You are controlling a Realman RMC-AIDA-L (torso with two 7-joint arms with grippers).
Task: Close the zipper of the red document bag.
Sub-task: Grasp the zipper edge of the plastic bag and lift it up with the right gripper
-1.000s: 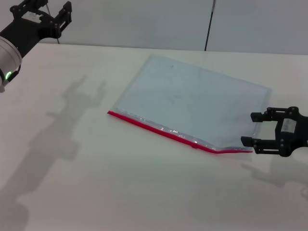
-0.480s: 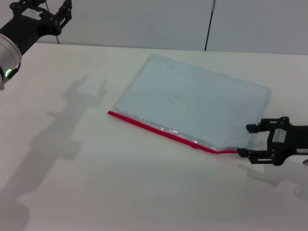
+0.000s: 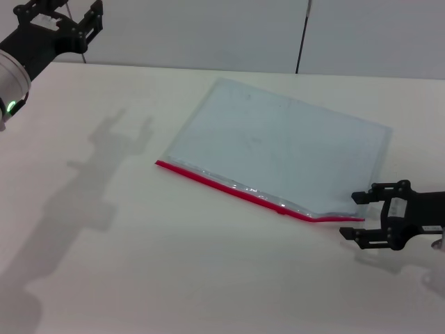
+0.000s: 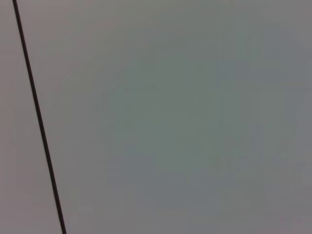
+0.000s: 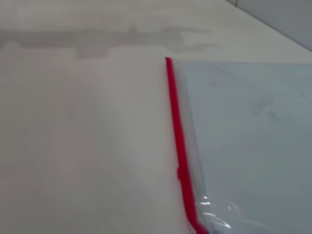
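Note:
The red document bag (image 3: 278, 142) lies flat on the white table, a translucent pale blue-grey pouch. Its zipper (image 3: 229, 188) runs as a red strip along the near long edge. In the right wrist view the zipper (image 5: 178, 141) shows a small bump, the slider (image 5: 180, 173), beside the bag (image 5: 253, 136). My right gripper (image 3: 350, 215) stands open low over the table at the zipper's right end, and that corner lies about between its fingertips. Raised at the far left, well away from the bag, my left gripper (image 3: 61, 15) is open.
A black cable (image 3: 302, 35) runs down the grey wall behind the table. The left arm's shadow (image 3: 104, 167) falls on the table (image 3: 139, 278) left of the bag. The left wrist view holds only the wall and the cable (image 4: 36, 117).
My right gripper has moved down toward the table top, by the zipper's right end. The left arm has barely moved.

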